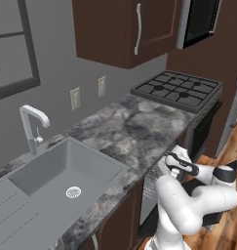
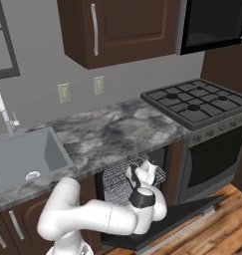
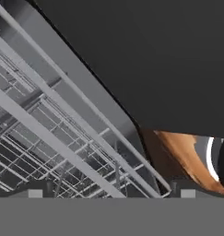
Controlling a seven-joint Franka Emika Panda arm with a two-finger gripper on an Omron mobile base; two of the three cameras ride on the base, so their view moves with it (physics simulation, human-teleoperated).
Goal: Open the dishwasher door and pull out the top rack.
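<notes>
Here, in a rendered kitchen, my gripper hangs with its fingers spread wide and pinching nothing, right at the front edge of the top rack. The dishwasher door already lies folded down flat over the floor, so by my reading the opening is done and the pull is the step in hand. The rack, a light-grey wire grid, sits under the counter lip with its front standing a little proud of the opening; I judge it only partly drawn. In the hand view its wires run slantwise just ahead of my fingertips, with the dark door panel beyond.

To do this well I would set my fingers around the front rim wire, not a thin inner strand, close firmly, then draw straight out along the runners, level, without lifting or twisting. A skewed pull could bind the rack, and my wrist should stay above the open door.

Around me: a mottled grey stone countertop, a grey sink with a curved tap to one side, a black gas hob over a glass-fronted oven to the other. Brown wall cabinets hang above, two wall sockets below them, and warm wood flooring beneath.
</notes>
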